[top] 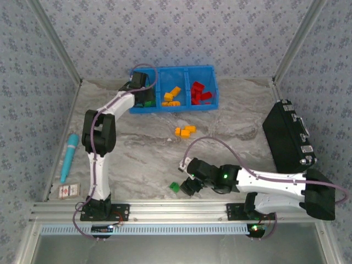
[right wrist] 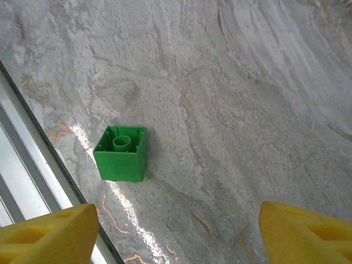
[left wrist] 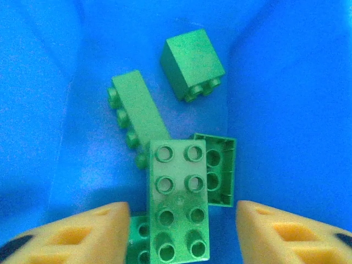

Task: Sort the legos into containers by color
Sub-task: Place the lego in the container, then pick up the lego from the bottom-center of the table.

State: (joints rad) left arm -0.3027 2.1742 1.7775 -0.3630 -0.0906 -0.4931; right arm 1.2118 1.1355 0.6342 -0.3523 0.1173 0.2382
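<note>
- The marble-patterned table (top: 231, 110) carries everything.
- A black hard case (top: 286, 140) lies along its right edge.
- The blue three-compartment bin (top: 176, 109) stands at the far side. Its left compartment holds green bricks, the middle one orange-yellow bricks (top: 173, 96) and the right one red bricks (top: 201, 93).
- The left gripper (left wrist: 183, 206) reaches down into the left compartment. Its fingers are parted, with a gap on each side of the eight-stud green brick (left wrist: 179, 203) that lies between them.
- The right gripper (right wrist: 179, 212) hangs low over the near edge of the table, its fingers spread wide and holding nothing.
- A teal pen-like object (top: 69, 157) lies at the left edge, with a small card (top: 69, 190) just below it.
- A few orange-yellow bricks on the table (top: 185, 131) sit in a cluster in front of the bin.
- In the left compartment also lie a long green brick on its side (left wrist: 140, 110), a green cube (left wrist: 192, 60) and a hollow-side-up green brick (left wrist: 220, 165).
- One small green brick (right wrist: 121, 153) rests upside down on the table near the front rail, ahead of the right gripper and apart from it.
</note>
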